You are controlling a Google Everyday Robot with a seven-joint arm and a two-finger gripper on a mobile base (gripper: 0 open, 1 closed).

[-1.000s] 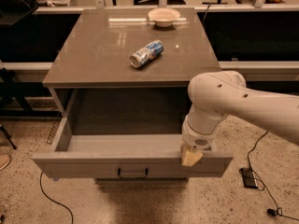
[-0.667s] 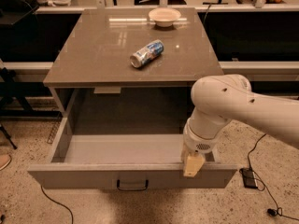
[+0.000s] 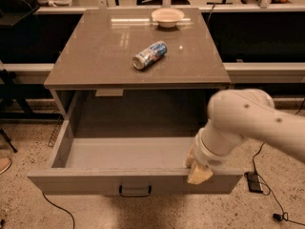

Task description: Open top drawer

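Observation:
The top drawer (image 3: 81, 182) is a wide grey drawer pulled well out of the grey cabinet. Its grey inside is bare. A small black bar handle (image 3: 135, 191) sits at the centre of its front. My gripper (image 3: 198, 172) is at the right part of the drawer's front edge, with its tan fingers hooked over the rim. The white arm comes in from the right and hides the drawer's right corner. The lower drawers are out of view.
On the cabinet top (image 3: 95, 56) lie a can on its side (image 3: 149, 55) and a pale bowl (image 3: 167, 16) at the back. A black cable and small black box (image 3: 254, 181) lie on the speckled floor at the right. Dark furniture stands behind.
The drawer has slid further out toward the camera, and my gripper has moved with its front edge, down and a little right.

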